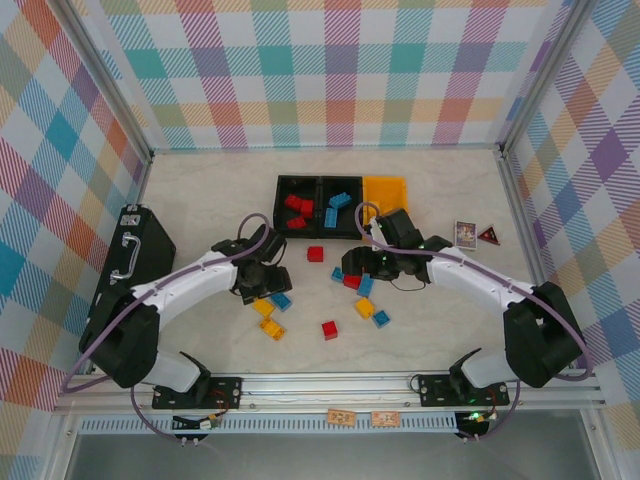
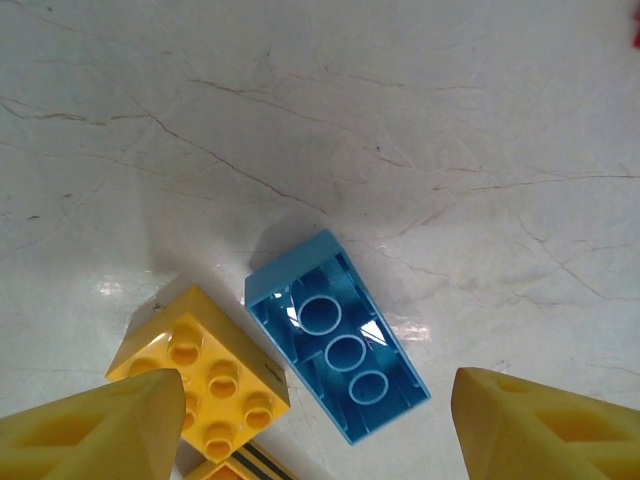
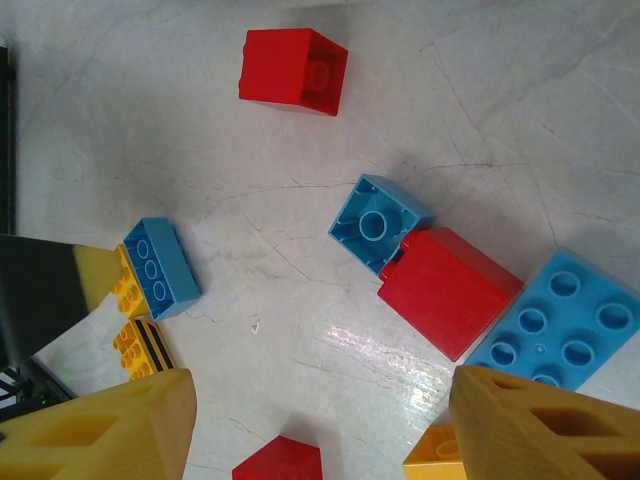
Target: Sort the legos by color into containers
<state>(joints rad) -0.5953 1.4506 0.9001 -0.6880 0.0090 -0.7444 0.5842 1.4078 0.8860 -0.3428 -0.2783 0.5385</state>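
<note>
The three joined containers (image 1: 341, 187) stand at the back: a black bin with red bricks (image 1: 296, 208), a black bin with blue bricks (image 1: 336, 207), and a yellow-orange bin (image 1: 386, 191). Loose legos lie in front of them. My left gripper (image 1: 262, 287) is open, low over an upside-down oblong blue brick (image 2: 340, 340) that lies between its fingers (image 2: 100, 430), beside a yellow square brick (image 2: 205, 375). My right gripper (image 1: 356, 268) is open above bare table, with a red brick (image 3: 450, 290), a small blue brick (image 3: 375, 220) and a larger blue brick (image 3: 560, 320) nearby.
A large black case with a handle (image 1: 135, 250) lies at the left edge. Two small cards (image 1: 466, 233) sit at the right. More loose bricks: red (image 1: 315, 253), red (image 1: 329, 329), yellow (image 1: 365, 307), blue (image 1: 381, 319), yellow (image 1: 271, 328).
</note>
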